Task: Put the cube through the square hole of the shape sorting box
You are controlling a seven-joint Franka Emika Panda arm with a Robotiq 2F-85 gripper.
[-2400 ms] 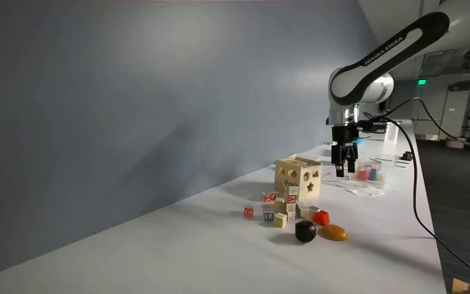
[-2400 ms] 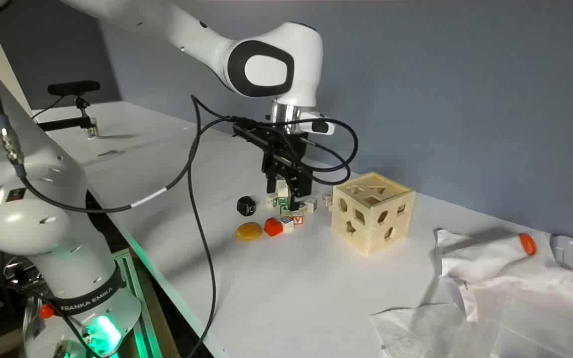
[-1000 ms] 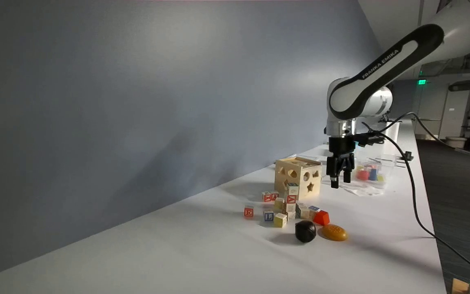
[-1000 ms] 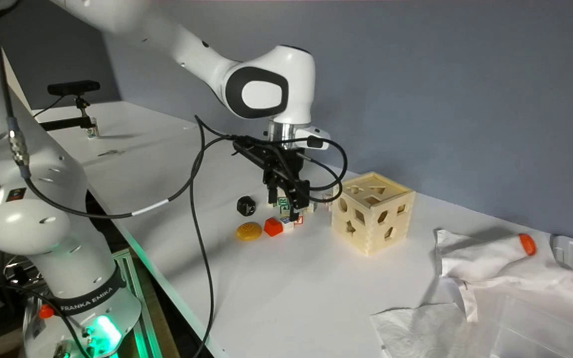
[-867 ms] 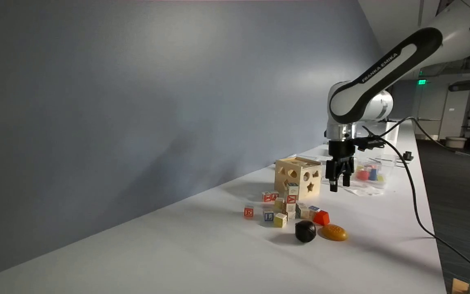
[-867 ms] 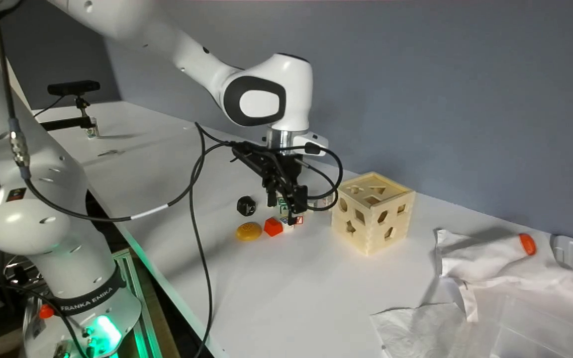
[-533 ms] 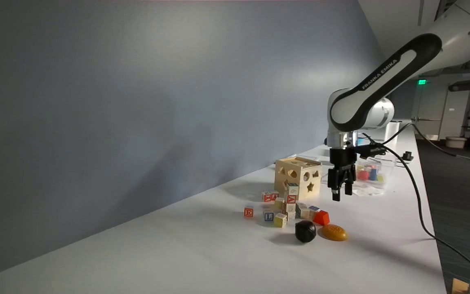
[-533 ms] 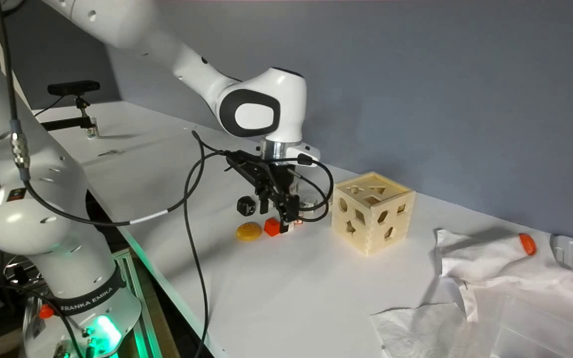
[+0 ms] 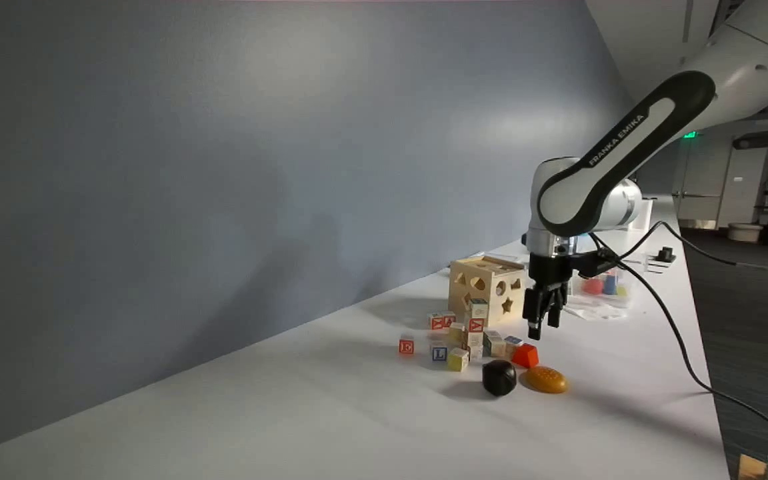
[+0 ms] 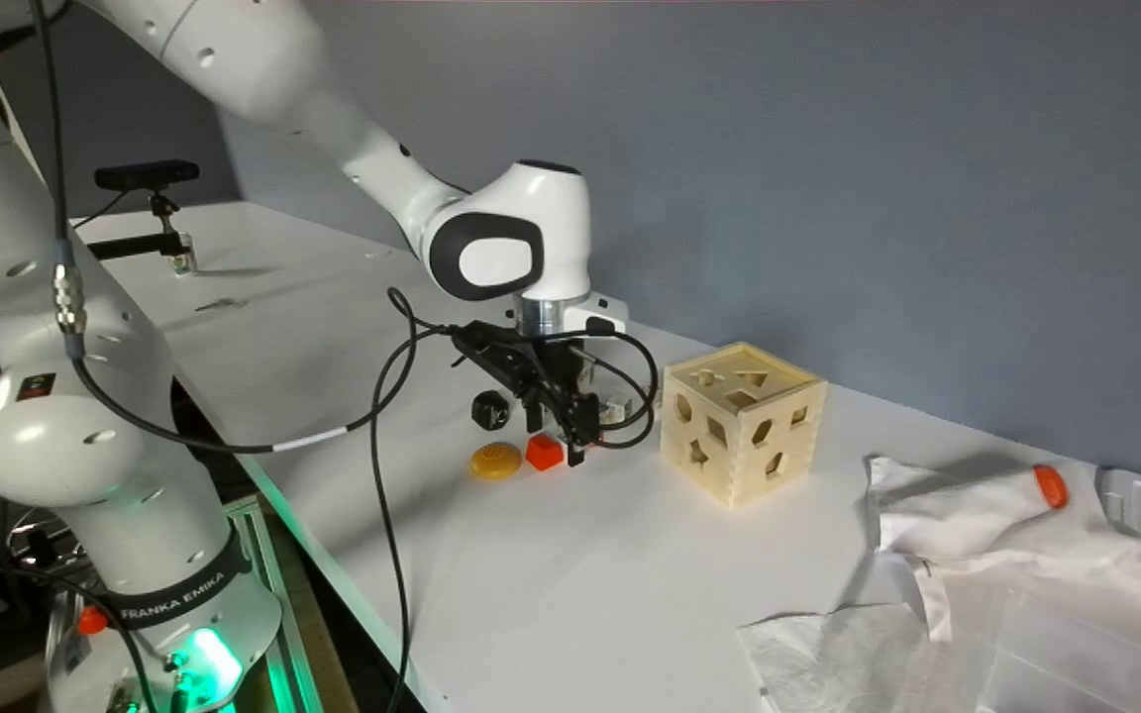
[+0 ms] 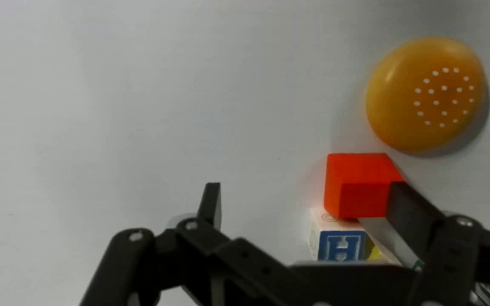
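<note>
Wrist view: the Robotiq gripper (image 11: 306, 202), jaws spread wide, holds nothing above the table (image 11: 151, 106), while a lettered cube (image 11: 360, 185), likely the piece meant, lies apart from the wooden shape sorting box (image 10: 737, 446), so grasp, carry and insertion all seem left.

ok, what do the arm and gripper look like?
Arm: white, rounded, with black trim, pale FRANKA EMIKA lettering, a silvery wrist ring and a green-lit base. A black cable has one white stretch. Gripper: black, two-fingered, with grey screw heads.
</note>
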